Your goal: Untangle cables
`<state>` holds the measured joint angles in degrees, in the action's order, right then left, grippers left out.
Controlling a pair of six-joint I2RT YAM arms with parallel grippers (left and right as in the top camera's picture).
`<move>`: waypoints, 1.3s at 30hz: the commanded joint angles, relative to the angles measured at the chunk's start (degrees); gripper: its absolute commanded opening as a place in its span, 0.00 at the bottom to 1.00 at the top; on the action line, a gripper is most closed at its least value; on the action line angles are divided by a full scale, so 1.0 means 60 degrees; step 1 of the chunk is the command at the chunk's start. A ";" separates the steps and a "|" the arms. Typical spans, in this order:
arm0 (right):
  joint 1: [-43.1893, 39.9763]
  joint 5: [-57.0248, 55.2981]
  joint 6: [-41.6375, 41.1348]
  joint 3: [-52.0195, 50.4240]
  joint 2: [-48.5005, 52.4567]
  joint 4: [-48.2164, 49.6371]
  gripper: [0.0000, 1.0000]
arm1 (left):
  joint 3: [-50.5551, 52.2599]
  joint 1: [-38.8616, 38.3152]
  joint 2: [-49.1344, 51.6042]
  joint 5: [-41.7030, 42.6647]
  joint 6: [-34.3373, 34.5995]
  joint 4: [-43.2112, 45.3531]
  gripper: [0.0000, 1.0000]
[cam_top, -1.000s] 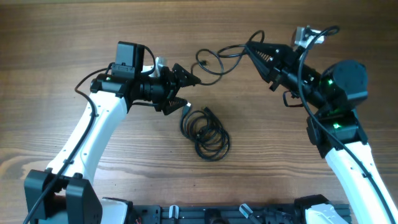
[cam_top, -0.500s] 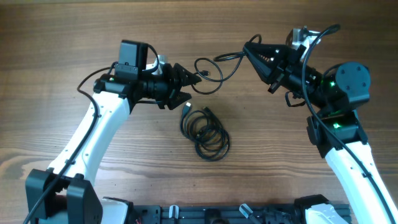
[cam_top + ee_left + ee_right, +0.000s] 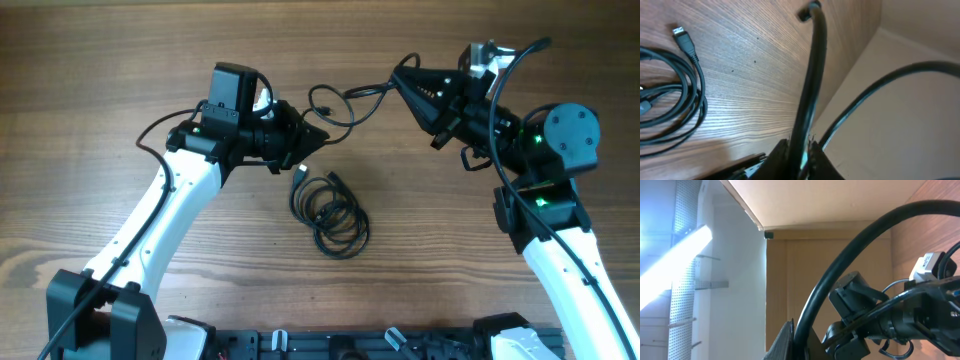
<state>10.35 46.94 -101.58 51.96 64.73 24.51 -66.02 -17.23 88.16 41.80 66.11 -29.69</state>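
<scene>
A loose black cable (image 3: pixel 368 90) hangs between my two grippers above the wooden table. At its left part my left gripper (image 3: pixel 318 133) is shut on it; in the left wrist view the cord (image 3: pixel 812 75) rises from the clamped jaws (image 3: pixel 800 152) to a small plug end (image 3: pixel 807 11). My right gripper (image 3: pixel 402 78) is shut on the other part, and the cord (image 3: pixel 850 255) arcs up from its jaws (image 3: pixel 801 342). A second cable (image 3: pixel 335 215) lies coiled in loops on the table below the grippers, its plug (image 3: pixel 682 37) pointing away from the coil.
Thicker black wires run along both arms (image 3: pixel 500 90). The left arm's wrist (image 3: pixel 880 315) shows in the right wrist view. The table runs on well beyond the left gripper.
The left gripper has closed on the loose cable, having moved slightly toward the far side and right. The right gripper stays shut on the cable, nearly still.
</scene>
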 commanded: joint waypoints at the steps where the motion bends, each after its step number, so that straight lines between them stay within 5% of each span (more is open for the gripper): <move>1: 0.0051 0.0208 0.0215 0.0142 -0.0011 0.0084 0.04 | -0.0124 0.0018 -0.0189 -0.0324 0.0029 -0.0018 0.04; 6: 0.0047 0.0342 0.0816 0.0142 -0.0007 -0.0357 0.04 | -0.0124 0.0280 -0.0189 -0.1545 -0.0124 -0.0703 0.04; 17: -0.1395 -0.2557 0.8258 0.0142 0.0288 -0.5821 0.04 | -0.0124 0.1938 -0.0193 -0.2779 -0.3242 -0.1756 0.04; 24: -0.2481 -0.2732 0.8517 0.0142 0.0430 -0.6426 0.04 | -0.0124 0.2419 -0.0193 -0.5614 -0.3238 -0.2677 0.04; 28: -0.2630 -0.4080 1.0622 0.0142 0.0430 -0.6932 0.05 | -0.0124 0.2419 -0.0193 -0.7016 -0.3238 -0.2922 0.04; 36: -0.2630 -0.6273 1.3089 0.0135 0.1341 -0.7796 0.04 | -0.0124 0.2412 -0.0193 -0.6451 -0.3217 -0.2080 0.04; 39: -0.2630 -0.7938 1.3154 0.0135 0.2011 -0.8018 0.04 | -0.0124 0.2594 -0.0193 -0.7213 -0.3231 -0.1723 0.04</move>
<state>-4.60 13.17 -27.00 52.31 73.25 -23.09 -66.04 -3.36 88.16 4.51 47.51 -40.93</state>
